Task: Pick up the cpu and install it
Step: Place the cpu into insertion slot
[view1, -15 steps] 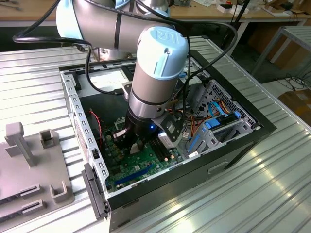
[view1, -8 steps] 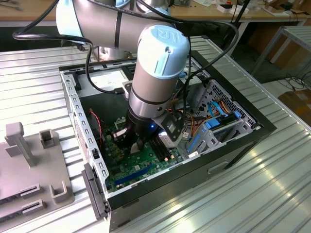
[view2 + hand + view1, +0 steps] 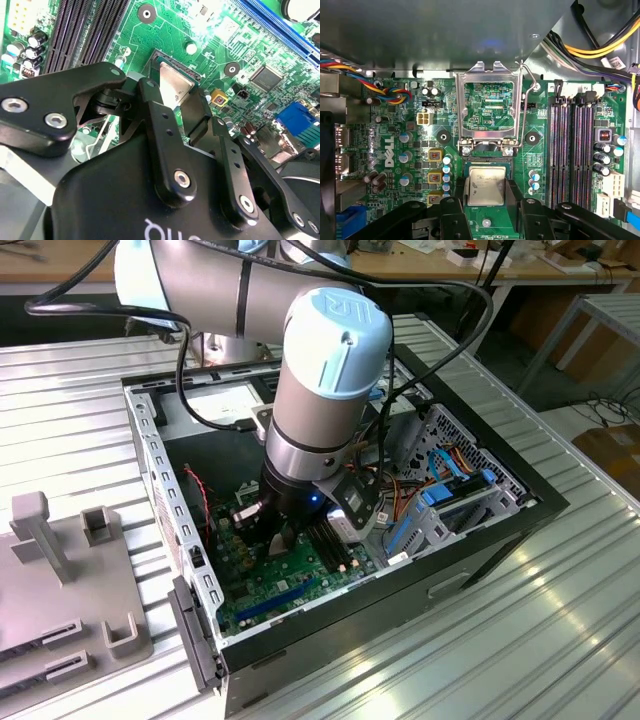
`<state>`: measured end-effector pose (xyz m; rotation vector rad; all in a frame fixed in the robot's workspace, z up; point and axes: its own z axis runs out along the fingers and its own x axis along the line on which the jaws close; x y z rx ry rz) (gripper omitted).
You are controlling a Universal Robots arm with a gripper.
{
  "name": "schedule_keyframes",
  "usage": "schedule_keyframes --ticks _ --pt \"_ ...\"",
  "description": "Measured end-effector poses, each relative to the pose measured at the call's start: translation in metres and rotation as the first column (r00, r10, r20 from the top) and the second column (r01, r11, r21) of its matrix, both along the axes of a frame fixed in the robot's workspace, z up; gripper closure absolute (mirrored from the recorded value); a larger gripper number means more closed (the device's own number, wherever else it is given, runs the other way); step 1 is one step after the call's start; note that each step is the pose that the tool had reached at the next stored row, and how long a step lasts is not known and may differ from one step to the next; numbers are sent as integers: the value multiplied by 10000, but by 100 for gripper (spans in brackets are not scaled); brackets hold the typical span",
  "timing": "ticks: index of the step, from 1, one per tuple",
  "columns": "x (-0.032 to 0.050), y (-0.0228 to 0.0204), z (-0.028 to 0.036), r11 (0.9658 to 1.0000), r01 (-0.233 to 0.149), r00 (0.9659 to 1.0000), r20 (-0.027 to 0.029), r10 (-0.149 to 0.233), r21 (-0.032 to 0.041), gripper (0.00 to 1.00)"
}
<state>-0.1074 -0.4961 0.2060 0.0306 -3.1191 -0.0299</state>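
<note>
Claw [image 3: 176, 100] clamped on the cpu [image 3: 486, 186] by two opposite edges; I see it at the socket [image 3: 486, 163], beside the raised metal frame [image 3: 487, 107], with the memory slots [image 3: 572, 150] apart.

White print marks the motherboard [image 3: 420, 145], a raised emblem the arm's blue cap [image 3: 345, 325], white letters the pincer [image 3: 175, 97].
</note>
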Motion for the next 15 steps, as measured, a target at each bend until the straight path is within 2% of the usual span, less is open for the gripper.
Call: schedule_keyframes --ticks 8,15 --pt "0 0 60 10000 0 10000 0 0 0 56" --pt "-5 0 72 10000 0 10000 0 0 0 56"
